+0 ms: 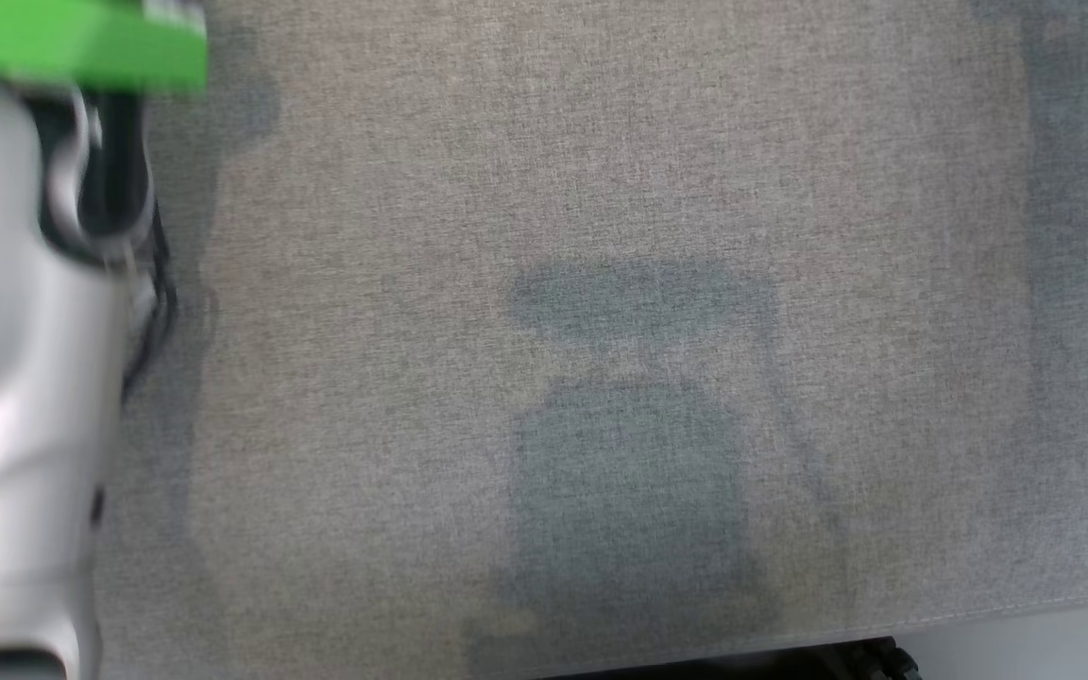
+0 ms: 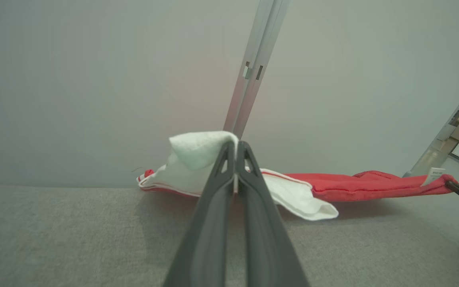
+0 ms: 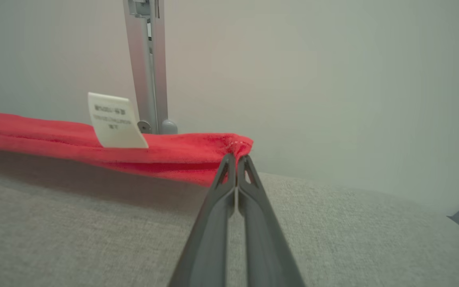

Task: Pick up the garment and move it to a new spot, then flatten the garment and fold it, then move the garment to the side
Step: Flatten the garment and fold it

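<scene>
Holding: the garment (image 2: 357,183), red with a white part, is gripped at two points and stretched out between the two arms.
Left jaws: pressed together on a fold of the white cloth (image 2: 201,149), which is raised into a small peak at the tips.
Right jaws: pressed together on the red hem (image 3: 233,145), near a white label (image 3: 114,119) that stands up from the edge.
Garment position: it is drawn out as a long low band towards the far side of the counter (image 1: 601,189), close to the pale wall (image 2: 74,79) and a metal post (image 2: 253,67). The white end is held up above the grey cover. A shadow is cast under the red stretch, and whether that part touches cannot be told.
Head view: the counter's grey cover is seen, with the pale left forearm (image 1: 15,331) and its green band (image 1: 72,42) at one side.
Done so far: the garment has been grasped by both arms. Whether the new spot has been reached cannot be judged from these pictures.
Step in hand: judged to be the carrying or the spreading-out, since the cloth is pulled taut but is bunched, not flat.
Left to do: flattening on the counter, folding, and setting the garment to the side are all judged to be outstanding.
</scene>
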